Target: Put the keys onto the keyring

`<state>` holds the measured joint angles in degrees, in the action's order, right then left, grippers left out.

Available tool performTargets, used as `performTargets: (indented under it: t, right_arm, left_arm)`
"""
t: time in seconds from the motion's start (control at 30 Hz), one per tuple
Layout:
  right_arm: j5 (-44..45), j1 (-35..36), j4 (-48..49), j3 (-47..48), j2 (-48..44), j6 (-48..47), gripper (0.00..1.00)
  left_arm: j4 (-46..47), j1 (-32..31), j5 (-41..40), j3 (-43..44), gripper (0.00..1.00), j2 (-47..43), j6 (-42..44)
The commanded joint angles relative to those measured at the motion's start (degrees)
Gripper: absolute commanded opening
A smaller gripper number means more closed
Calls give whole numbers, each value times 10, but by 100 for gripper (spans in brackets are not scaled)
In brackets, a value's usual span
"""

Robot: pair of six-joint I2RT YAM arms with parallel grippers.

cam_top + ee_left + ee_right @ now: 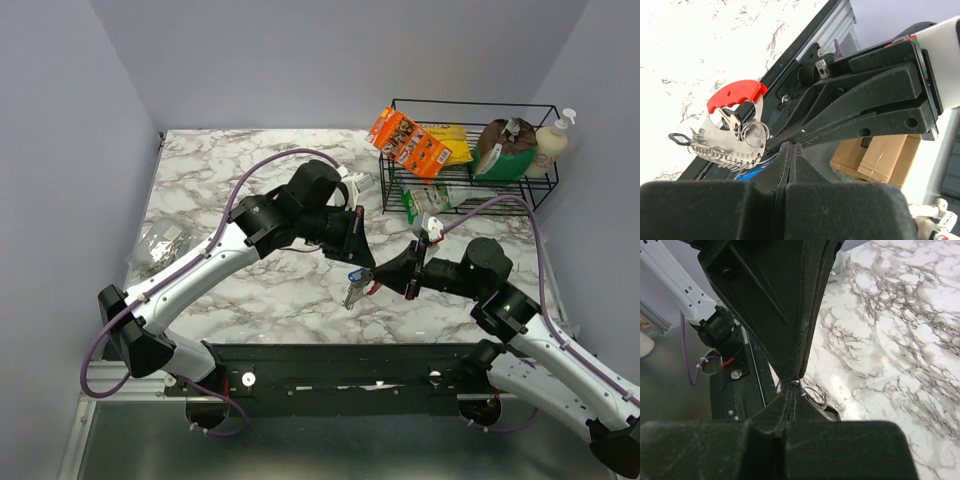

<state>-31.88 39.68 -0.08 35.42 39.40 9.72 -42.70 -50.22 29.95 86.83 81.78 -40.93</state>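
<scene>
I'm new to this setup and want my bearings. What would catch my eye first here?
The left end effector and right end effector meet tip to tip over the front of the table, both shut on the keyring with its red plastic piece. A wire basket of groceries stands back right.

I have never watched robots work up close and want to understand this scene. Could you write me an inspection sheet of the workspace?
Surface: marble table, no spills seen.
Job's things: keyring with a red end and keys, held up off the table.
Clutter: crumpled clear bag near the left edge.
Grippers: left gripper and right gripper both shut, tips meeting at the keyring; which one grips it cannot be told.
Cables: purple cables looping along both arms.
Surroundings: wire basket holding boxes and a bottle; plain walls.
</scene>
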Motion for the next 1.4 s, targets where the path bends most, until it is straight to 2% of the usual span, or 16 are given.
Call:
performTargets:
  t: [0.0,0.57,0.67,0.73,0.9,1.13,1.37]
  right_arm:
    - [18,1,51,-6,-10,14,0]
    - [27,1,66,-11,-20,20,0]
    - [28,1,68,-13,-23,21,0]
    - [28,1,69,-14,-26,21,1]
    - [17,1,80,-18,-34,21,1]
    - [-8,1,106,-27,-54,25,0]
    - [-19,2,119,-25,-68,29,0]
  left_arm:
    - [-37,-26,-34,20,0,3,17]
    - [-49,-66,-60,41,1,1,10]
    - [-56,-66,-64,43,12,0,10]
    - [-58,-67,-68,44,23,-1,10]
    - [-56,-68,-68,44,41,0,9]
    - [-48,-68,-65,60,55,-5,7]
    - [-44,-68,-76,80,62,-21,10]
